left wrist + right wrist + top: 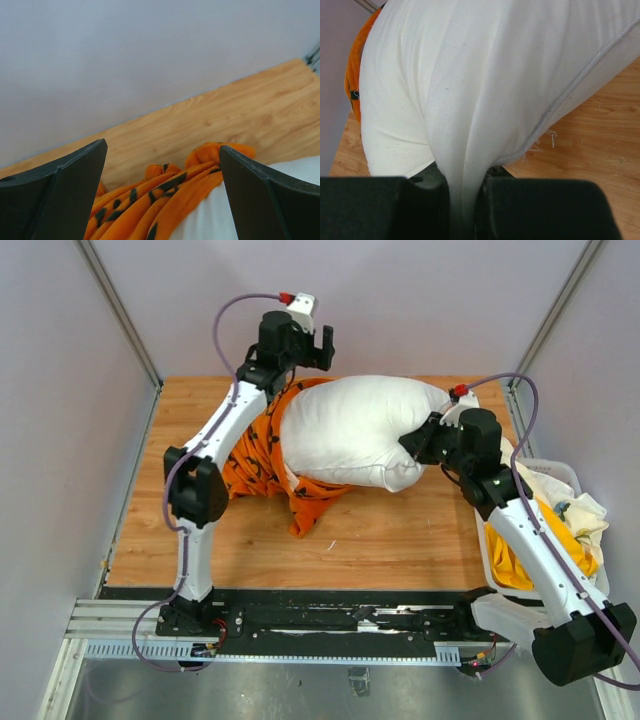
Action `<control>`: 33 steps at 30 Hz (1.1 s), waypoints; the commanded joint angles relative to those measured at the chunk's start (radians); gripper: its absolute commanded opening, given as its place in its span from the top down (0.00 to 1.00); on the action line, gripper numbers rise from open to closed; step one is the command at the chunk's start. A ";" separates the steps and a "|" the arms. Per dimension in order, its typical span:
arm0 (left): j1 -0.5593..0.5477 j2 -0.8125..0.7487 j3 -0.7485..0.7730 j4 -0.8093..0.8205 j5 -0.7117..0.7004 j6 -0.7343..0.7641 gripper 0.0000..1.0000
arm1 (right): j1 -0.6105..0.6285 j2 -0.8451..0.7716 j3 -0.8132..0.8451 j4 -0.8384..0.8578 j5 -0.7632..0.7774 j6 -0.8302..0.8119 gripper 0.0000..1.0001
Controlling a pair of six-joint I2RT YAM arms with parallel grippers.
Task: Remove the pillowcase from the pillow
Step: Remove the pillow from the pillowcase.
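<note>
The pillow [350, 430] was gripped at its right end by the closed right gripper [465, 185]. The pillowcase [262, 455] was seen bunched around the pillow's left end, above which the left gripper [162, 145] was held wide open.

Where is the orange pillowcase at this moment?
Top view: the pillowcase lies bunched on the table's left half, at the pillow's left end, under the left arm.

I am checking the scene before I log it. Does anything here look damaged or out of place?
The pillow has loose threads fraying from its seam near where the right gripper pinches it. The pillowcase is only bunched around the pillow's left end, normal for this task.
</note>
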 commanded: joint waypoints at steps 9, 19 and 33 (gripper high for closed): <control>0.006 0.217 -0.091 -0.191 0.050 0.025 0.31 | 0.033 -0.060 -0.032 0.052 0.023 -0.037 0.99; 0.315 0.093 -0.292 -0.144 0.066 -0.183 1.00 | 0.028 -0.168 -0.054 0.012 0.136 -0.079 0.99; 0.505 -0.270 -0.614 0.067 0.071 -0.349 0.63 | 0.025 -0.310 -0.101 -0.024 0.292 -0.053 0.99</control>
